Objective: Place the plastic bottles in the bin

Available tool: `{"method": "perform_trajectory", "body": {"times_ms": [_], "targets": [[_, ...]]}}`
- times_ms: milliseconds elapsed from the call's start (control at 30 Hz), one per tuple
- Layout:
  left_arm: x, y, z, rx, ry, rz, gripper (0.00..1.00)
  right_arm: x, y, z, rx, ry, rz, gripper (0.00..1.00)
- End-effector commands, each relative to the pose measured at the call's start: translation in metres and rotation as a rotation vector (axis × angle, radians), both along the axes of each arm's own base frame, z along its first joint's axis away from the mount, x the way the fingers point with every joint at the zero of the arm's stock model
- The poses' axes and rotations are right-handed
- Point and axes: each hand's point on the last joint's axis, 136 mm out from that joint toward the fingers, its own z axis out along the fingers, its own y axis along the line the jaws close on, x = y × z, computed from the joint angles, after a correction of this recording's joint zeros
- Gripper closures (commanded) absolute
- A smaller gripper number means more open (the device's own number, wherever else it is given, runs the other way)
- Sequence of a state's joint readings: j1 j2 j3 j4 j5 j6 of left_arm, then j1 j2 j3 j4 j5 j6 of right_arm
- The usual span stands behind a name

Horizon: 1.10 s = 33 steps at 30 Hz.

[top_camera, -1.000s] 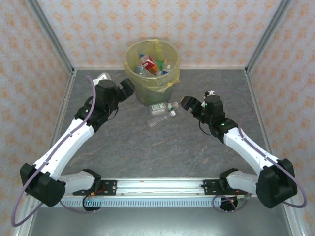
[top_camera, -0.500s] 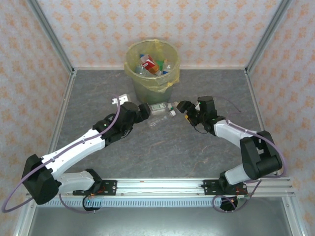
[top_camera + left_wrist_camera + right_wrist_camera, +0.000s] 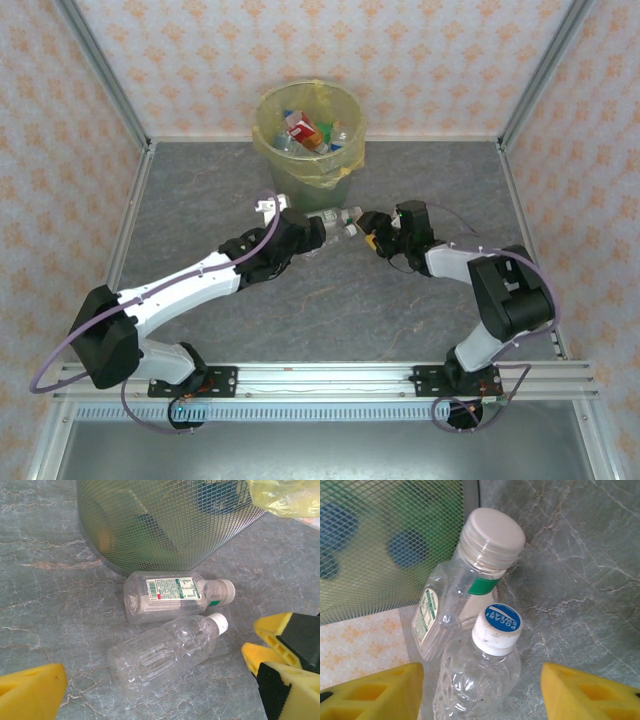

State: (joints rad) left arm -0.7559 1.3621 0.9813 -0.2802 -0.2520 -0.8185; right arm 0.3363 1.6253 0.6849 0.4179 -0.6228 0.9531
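I read the right gripper (image 3: 480,680) as nearer, its fingers parted astride the cap end of the ribbed clear bottle (image 3: 160,655), which lies on its side near the bin (image 3: 165,520), long axis pointing toward the fully spread left gripper (image 3: 318,233); contact probably not made.

Lying on the tabletop (image 3: 330,300), centre of frame, two items: one labelled bottle (image 3: 172,596) with a pale cap and one ribbed clear bottle (image 3: 160,655) with a white cap. Bin (image 3: 300,182), upper centre: one. Binned bottles (image 3: 303,131): several, heaped, exact count unreadable.
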Motion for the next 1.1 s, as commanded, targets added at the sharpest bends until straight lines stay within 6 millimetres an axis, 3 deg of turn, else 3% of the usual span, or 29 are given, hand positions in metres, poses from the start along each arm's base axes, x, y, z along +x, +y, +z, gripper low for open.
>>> {"method": "perform_trajectory", "body": {"times_ms": [0,567,1067], "targets": [[0.001,0.002,0.002,0.024,0.0,0.021,0.01,0.007,0.004,0.005,0.053,-0.021,-0.005,0.37],[-0.003,0.002,0.017,-0.009,-0.021,0.038,0.01,0.018,0.015,-0.018,0.113,0.029,0.006,0.44],[-0.009,0.011,0.03,-0.023,-0.037,0.071,0.01,0.029,0.028,-0.025,0.132,0.038,0.028,0.47]]}}
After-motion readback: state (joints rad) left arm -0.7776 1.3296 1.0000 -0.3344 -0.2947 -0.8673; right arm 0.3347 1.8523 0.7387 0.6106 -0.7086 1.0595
